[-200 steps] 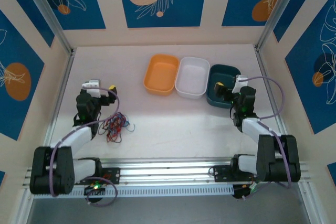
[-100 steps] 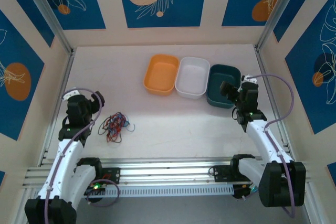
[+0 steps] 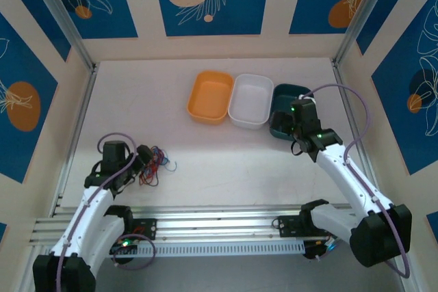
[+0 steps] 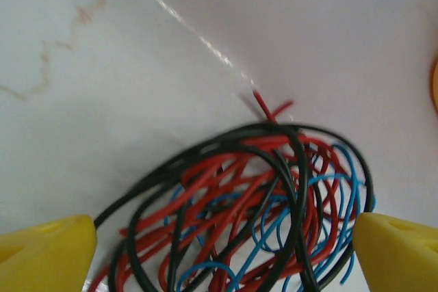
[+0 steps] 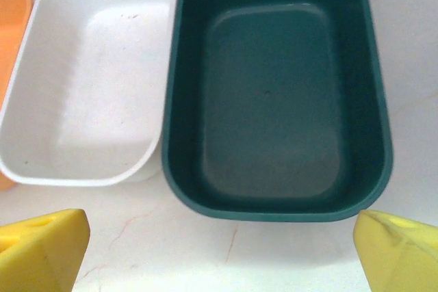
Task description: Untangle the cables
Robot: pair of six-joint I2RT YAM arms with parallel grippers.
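Observation:
The cables [image 4: 253, 203] are a tangle of thin red, blue and black wires lying on the white table, left of centre in the top view [image 3: 157, 162]. My left gripper [image 4: 222, 254] is open, its yellow fingertips [image 4: 44, 258] wide apart on either side of the tangle, with the wires between them. From above, the left gripper [image 3: 144, 155] sits at the tangle's left edge. My right gripper [image 5: 222, 251] is open with nothing between its fingers, hovering just before the near rim of the dark green bin [image 5: 280, 100]. The top view puts the right gripper [image 3: 286, 124] at that bin's near left side.
Three bins stand in a row at the back: orange [image 3: 209, 97], white [image 3: 250, 100] and dark green [image 3: 287, 94]. The white bin [image 5: 89, 80] and a sliver of the orange bin [image 5: 10, 18] are in the right wrist view. Walls enclose the table.
My left arm swung down and back toward my base, bringing its open gripper onto the cable tangle. My right arm rose a little, its gripper now at the green bin's near left side.

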